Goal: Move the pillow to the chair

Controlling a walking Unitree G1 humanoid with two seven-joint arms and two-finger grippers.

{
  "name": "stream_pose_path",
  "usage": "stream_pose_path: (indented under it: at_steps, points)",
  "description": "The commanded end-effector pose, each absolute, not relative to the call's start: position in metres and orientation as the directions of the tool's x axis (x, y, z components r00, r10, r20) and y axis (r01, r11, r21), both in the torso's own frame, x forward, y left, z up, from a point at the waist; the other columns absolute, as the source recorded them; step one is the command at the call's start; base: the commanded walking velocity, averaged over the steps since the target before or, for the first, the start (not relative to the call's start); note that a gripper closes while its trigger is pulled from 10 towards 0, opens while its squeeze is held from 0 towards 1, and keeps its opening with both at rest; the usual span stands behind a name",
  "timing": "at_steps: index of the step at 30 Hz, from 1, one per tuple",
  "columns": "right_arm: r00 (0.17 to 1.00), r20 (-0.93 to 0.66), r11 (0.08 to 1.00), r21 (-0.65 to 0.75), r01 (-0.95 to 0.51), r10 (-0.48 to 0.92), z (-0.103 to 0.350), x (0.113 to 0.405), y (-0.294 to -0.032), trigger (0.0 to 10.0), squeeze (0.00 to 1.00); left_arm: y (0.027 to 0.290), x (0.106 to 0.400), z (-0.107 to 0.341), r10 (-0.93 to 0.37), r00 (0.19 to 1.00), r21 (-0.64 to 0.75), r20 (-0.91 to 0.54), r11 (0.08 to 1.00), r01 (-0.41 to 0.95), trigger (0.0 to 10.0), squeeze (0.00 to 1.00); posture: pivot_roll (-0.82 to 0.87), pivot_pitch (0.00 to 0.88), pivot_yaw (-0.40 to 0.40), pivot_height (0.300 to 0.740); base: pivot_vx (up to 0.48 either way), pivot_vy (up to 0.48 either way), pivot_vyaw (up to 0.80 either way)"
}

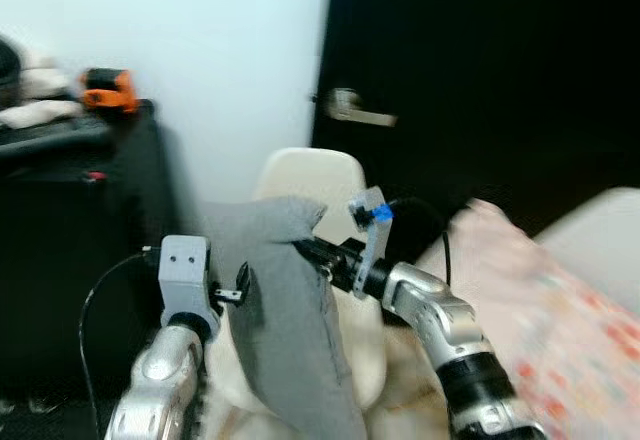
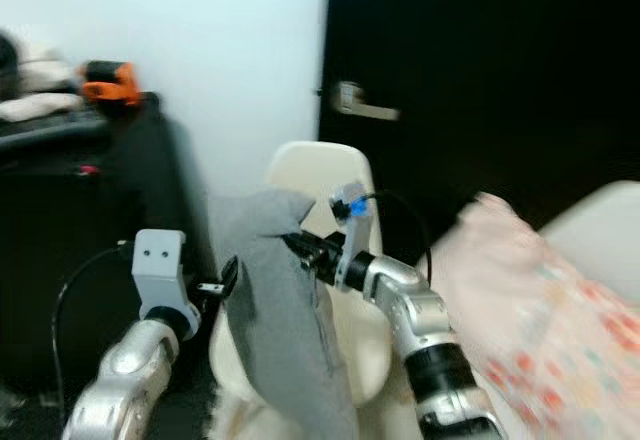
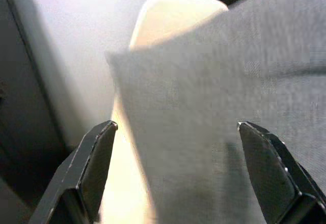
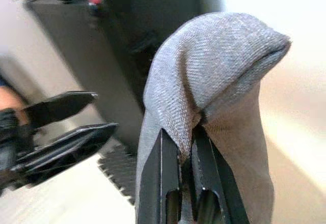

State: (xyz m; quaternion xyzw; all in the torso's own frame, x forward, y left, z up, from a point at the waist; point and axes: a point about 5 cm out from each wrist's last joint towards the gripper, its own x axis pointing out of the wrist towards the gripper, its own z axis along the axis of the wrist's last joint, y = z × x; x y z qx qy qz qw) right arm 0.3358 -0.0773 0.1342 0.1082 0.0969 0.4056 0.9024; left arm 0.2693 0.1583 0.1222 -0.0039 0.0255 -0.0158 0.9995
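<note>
1. Pillow: grey fabric, hanging upright in front of the chair, its lower part over the seat; head views are blurred.
2. Right pincer: clamped on a fold at the pillow's top corner; the right wrist view shows both fingers pressed together with cloth between them, a detail the head views blur.
3. Left pincer: fingers spread wide apart, the pillow's face lying between and beyond them; contact cannot be told. The left wrist view also shows the cream chair back above the pillow.
4. Chair: cream, moulded shell, standing against the white wall beside a dark door.
5. Black cabinet: at the robot's left, an orange item on top.
6. Another pillow: at the robot's right, patterned cover.
</note>
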Motion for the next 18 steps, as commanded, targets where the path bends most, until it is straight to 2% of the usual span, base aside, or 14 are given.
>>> stream_pose_path:
  at_steps: [1,3,8,9,18]
  points:
    - [0.684,-0.013,0.67,0.216,-0.71,0.729,0.155,0.345,-0.074,10.0,0.0,0.161,0.272,0.124,-0.011,0.999,0.012,-0.051,1.0,0.012,10.0,0.0,0.01,0.0,-0.097,0.74,0.0,0.0,0.0]
    - [0.724,-0.022,0.712,0.209,-0.671,0.689,0.159,0.355,-0.062,10.0,0.0,0.167,0.279,0.131,0.034,0.999,0.052,-0.024,0.998,-0.033,10.0,0.0,0.01,0.0,-0.095,0.74,0.0,0.0,0.0]
    - [0.711,-0.012,0.694,0.228,-0.683,0.703,0.164,0.358,-0.05,10.0,0.0,0.168,0.283,0.136,0.043,0.999,0.103,-0.004,0.994,-0.042,10.0,0.0,0.02,0.0,-0.095,0.74,0.0,0.0,0.0]
    - [0.7,-0.002,0.681,0.23,-0.695,0.714,0.168,0.361,-0.041,10.0,0.0,0.169,0.285,0.14,0.048,0.999,0.156,0.019,0.986,-0.051,10.0,0.0,0.02,0.0,-0.097,0.74,0.0,0.0,0.0]
    - [0.701,0.023,0.678,0.231,-0.698,0.713,0.179,0.368,-0.026,10.0,0.0,0.174,0.293,0.154,0.069,0.995,0.245,0.074,0.966,-0.086,10.0,0.0,0.03,0.0,-0.1,0.74,0.0,0.0,0.0]
